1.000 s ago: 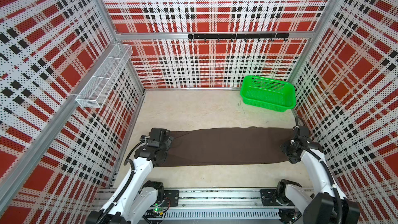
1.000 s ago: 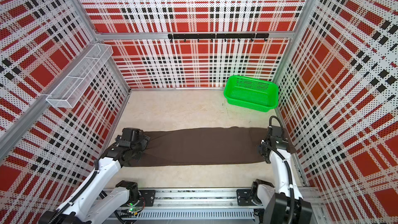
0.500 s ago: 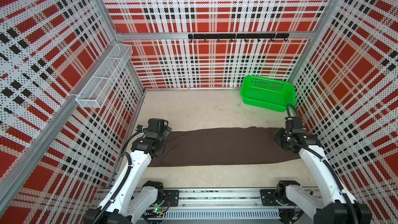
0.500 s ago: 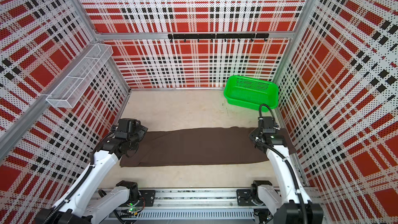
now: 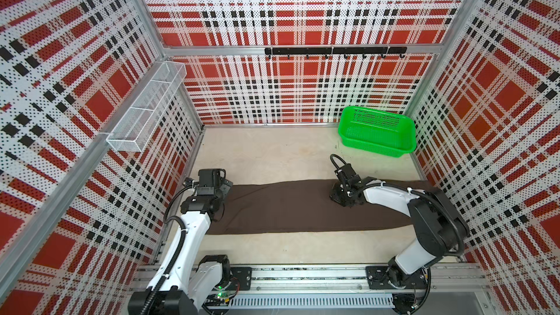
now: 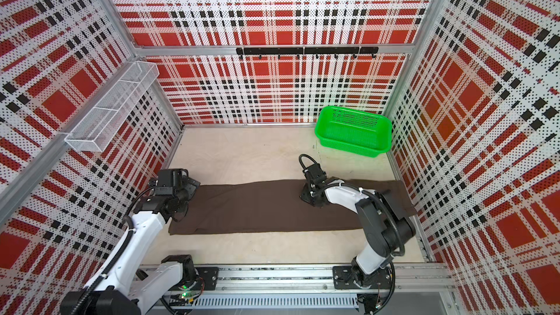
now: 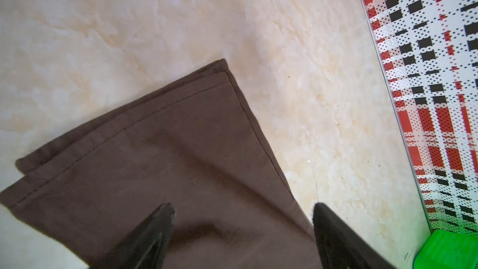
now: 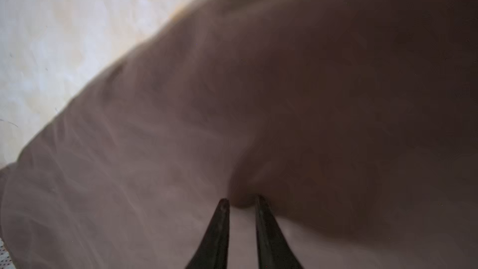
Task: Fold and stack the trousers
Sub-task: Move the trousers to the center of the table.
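Trousers (image 5: 288,207), dark brown, lie in one long strip across the lower middle of both top views, not yet folded short or stacked. My left jaws gape empty over their left end; my right jaws, nearly closed, pinch mid-cloth.

Both top views look from high above the near edge, over the rail (image 5: 303,277) that bears the arm bases, and are tilted down and forward toward the back wall (image 5: 303,10). They stand well back and take in the whole floor (image 5: 266,153), the trousers (image 5: 288,207) and the green basket (image 5: 377,131), sharing nearly everything with a slight sideways shift. The left wrist camera looks along the left hand (image 7: 243,208) steeply down at the floor, near enough to show the stitching of the trouser hem and a corner of the basket. The right wrist camera looks past the right hand (image 8: 241,203), so close to the cloth that it blurs.
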Robot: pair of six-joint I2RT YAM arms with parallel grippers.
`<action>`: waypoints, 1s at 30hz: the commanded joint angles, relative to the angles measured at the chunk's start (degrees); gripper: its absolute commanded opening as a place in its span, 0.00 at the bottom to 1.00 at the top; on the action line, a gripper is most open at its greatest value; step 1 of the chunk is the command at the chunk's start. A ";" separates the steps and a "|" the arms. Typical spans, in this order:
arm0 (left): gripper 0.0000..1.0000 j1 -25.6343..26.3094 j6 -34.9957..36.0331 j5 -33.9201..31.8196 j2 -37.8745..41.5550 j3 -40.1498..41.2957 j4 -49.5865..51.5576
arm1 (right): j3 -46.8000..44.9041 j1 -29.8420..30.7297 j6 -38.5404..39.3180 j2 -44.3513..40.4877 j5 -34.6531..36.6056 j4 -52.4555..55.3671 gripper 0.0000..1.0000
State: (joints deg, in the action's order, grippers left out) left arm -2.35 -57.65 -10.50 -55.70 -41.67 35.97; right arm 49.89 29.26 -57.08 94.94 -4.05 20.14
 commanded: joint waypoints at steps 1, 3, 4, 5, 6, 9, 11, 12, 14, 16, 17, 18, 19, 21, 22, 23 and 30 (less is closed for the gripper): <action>0.88 -1.89 5.55 1.98 -0.97 0.36 -4.30 | -0.76 -0.16 0.43 4.30 3.75 1.12 0.22; 0.88 -3.37 7.58 3.00 -2.40 0.11 -5.09 | -1.71 -1.47 0.42 4.57 5.51 2.53 0.22; 0.88 -4.24 8.85 3.48 -3.35 -0.07 -5.36 | -2.63 -2.77 0.31 4.24 6.29 3.11 0.22; 0.88 -4.97 9.84 3.94 -4.40 -0.36 -5.75 | -3.61 -3.90 0.00 3.70 6.78 3.30 0.22; 0.88 -5.63 10.97 4.71 -5.68 -0.72 -6.34 | -4.97 -5.47 -0.45 2.91 7.24 3.37 0.22; 0.88 -6.51 13.58 6.15 -9.81 -2.43 -7.74 | -8.49 -9.48 -0.92 0.24 5.59 1.73 0.20; 0.88 -6.50 14.78 6.57 -12.80 -3.31 -8.45 | -8.75 -10.04 -1.84 -0.84 6.36 1.97 0.21; 0.88 -6.53 15.42 7.24 -14.63 -3.83 -8.83 | -8.18 -10.05 -1.85 -0.81 7.15 3.28 0.20; 0.88 -6.44 16.69 7.87 -18.05 -4.88 -8.98 | -7.11 -10.34 -1.72 -0.88 8.43 5.51 0.21; 0.87 -6.41 17.75 8.56 -21.06 -6.02 -9.31 | -7.60 -11.32 -1.69 -1.91 8.80 6.31 0.21; 0.86 -6.35 18.36 9.12 -23.15 -6.94 -9.56 | -8.16 -11.97 -1.44 -2.63 8.79 6.27 0.21; 0.86 -6.12 18.97 9.56 -24.71 -7.80 -9.98 | -8.64 -12.44 -1.19 -3.47 8.88 6.28 0.21; 0.85 -5.71 19.50 9.71 -26.01 -8.76 -10.25 | -8.80 -12.81 -0.97 -3.98 9.04 6.46 0.22; 0.84 -4.55 21.21 9.17 -29.26 -11.32 -10.27 | -8.55 -13.14 -0.20 -4.74 9.33 7.14 0.22; 0.83 -4.09 21.95 8.83 -30.77 -12.49 -9.96 | -8.37 -13.09 0.18 -4.92 9.33 7.43 0.22; 0.82 -3.68 22.91 8.30 -32.64 -13.92 -9.08 | -8.20 -13.10 0.38 -5.08 9.24 7.54 0.22; 0.62 -3.08 29.26 8.43 -42.03 -20.26 -4.77 | -7.92 -13.17 1.12 -5.28 8.76 7.72 0.22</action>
State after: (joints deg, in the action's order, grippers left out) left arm -5.72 -32.71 -2.35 -95.48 -60.16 28.12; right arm 43.62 16.84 -56.40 89.03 1.61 20.49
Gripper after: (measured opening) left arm 0.631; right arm 0.215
